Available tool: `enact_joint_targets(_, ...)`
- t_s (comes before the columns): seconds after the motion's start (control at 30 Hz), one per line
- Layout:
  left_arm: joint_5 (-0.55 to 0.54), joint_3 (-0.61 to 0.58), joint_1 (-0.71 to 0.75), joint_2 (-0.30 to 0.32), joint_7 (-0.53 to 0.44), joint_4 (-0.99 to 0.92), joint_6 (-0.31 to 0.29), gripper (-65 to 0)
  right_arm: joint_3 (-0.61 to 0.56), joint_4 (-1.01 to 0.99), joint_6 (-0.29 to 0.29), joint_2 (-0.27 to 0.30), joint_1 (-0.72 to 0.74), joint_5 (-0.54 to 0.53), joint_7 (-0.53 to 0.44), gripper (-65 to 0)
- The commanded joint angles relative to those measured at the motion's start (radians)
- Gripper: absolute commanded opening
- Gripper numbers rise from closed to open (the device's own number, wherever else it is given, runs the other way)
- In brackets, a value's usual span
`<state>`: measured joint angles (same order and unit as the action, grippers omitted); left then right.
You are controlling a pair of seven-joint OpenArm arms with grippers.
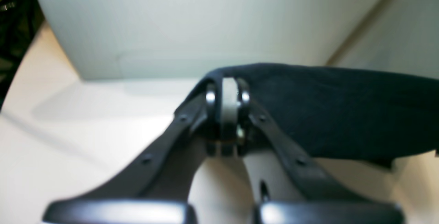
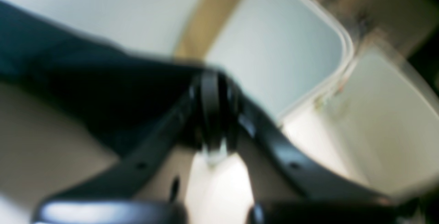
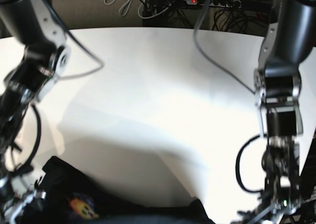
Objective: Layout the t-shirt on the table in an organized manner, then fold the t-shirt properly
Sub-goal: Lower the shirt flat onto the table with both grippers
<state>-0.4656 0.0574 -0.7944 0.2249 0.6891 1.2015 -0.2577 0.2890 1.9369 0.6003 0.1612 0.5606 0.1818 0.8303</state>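
T-shirt: the black t-shirt (image 3: 94, 206) hangs low along the bottom edge of the base view, its yellow-orange cartoon face showing at lower left, the cloth strung between the two tools rather than spread flat.

Long axis: the held edge runs left to right across the bottom of the base view, from one tool to the other.

Left tool: the left tool (image 1: 226, 90) is pinched tight on a fold of black cloth; in the left wrist view the shirt trails off to the right of the frame.

Right tool: the right tool (image 2: 212, 80) is likewise clamped on dark fabric, blurred; in the right wrist view the shirt trails to the upper left.

Bench: the white bench (image 3: 163, 76) lies bare across the middle and top of the base view, beyond the shirt.

Nearer arm: neither, judging by the views; each holds one end.

Coming move: likely carrying the stretched edge up-frame over the bench to lay the shirt out.
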Motion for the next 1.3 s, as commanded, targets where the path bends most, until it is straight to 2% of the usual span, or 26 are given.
enact_joint_targets(0.0, -0.011, 0.005, 0.01, 0.017, -0.013, 0.061, 0.001, -64.9, 0.009, 0.048, -0.001, 0.001, -0.044, -0.031, -0.027, -65.0)
enact_joint_targets(0.17, -0.011, 0.025, 0.267, 0.078, -0.012, 0.262, 0.002, -64.9, 0.046, 0.094, -0.001, -0.058, -0.342, -0.153, -0.049, -65.0)
enact_joint_targets(0.33, -0.012, 0.16, 0.501, 0.08, -0.001, 0.43, -0.002, -64.9, 0.065, 0.092, -0.001, -0.105, -0.564, -0.241, -0.128, -65.0)
enact_joint_targets(0.5, -0.012, 0.243, 0.652, 0.074, 0.091, 0.496, -0.002, -64.9, 0.045, 0.089, -0.001, -0.11, -0.724, -0.307, -0.141, -65.0)
enact_joint_targets(0.73, -0.012, 0.253, 0.788, 0.07, 0.105, 0.486, -0.004, -64.9, 0.051, 0.092, -0.001, -0.11, -0.85, -0.313, -0.134, -65.0)
enact_joint_targets(0.97, -0.011, 0.256, 0.86, 0.049, 0.108, 0.487, -0.004, -64.9, 0.048, 0.092, -0.001, -0.11, -0.98, -0.314, -0.134, -65.0)
enact_joint_targets(1.13, -0.012, 0.256, 0.898, 0.047, 0.113, 0.513, -0.004, -64.9, 0.062, 0.092, 0.0, -0.11, -0.999, -0.314, -0.139, -61.8)
enact_joint_targets(1.27, -0.012, 0.296, 0.924, 0.046, 0.113, 0.564, -0.004, -64.9, 0.151, 0.094, 0.0, -0.111, -0.971, -0.314, -0.136, -61.0)
